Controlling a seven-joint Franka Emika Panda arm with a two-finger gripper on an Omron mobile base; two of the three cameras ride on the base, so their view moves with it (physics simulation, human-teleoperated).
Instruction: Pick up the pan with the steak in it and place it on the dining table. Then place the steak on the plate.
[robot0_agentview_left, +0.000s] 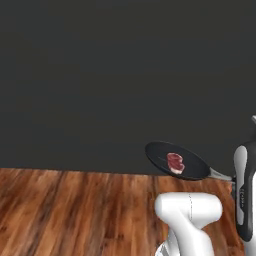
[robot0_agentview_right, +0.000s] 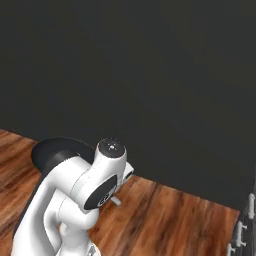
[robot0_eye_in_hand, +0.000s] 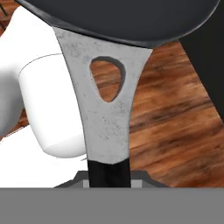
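Above a wooden floor (robot0_agentview_left: 75, 210), against a dark grey wall (robot0_agentview_left: 100, 75), the pan (robot0_agentview_left: 176, 160) hangs in mid-air, carried by the robot's white arm (robot0_agentview_left: 190, 215). Seen from the left base view, the black pan sits roughly level, its long axis running from the round bowl at left down to the thin grey handle (robot0_agentview_left: 219, 174) at right, where the handle disappears behind the arm's upright dark-and-white link. The steak (robot0_agentview_left: 175, 162), red with pale fat, lies flat inside the bowl, near the middle. From the right base view, the pan's dark rim (robot0_agentview_right: 50, 152) peeks out behind the arm's shoulder. The hand view looks straight along the handle (robot0_eye_in_hand: 107, 109): its speckled grey neck, pierced by a teardrop hole, widens toward the bowl at the top, while the black grip end runs down between the jaws, which are pinched tight on it.
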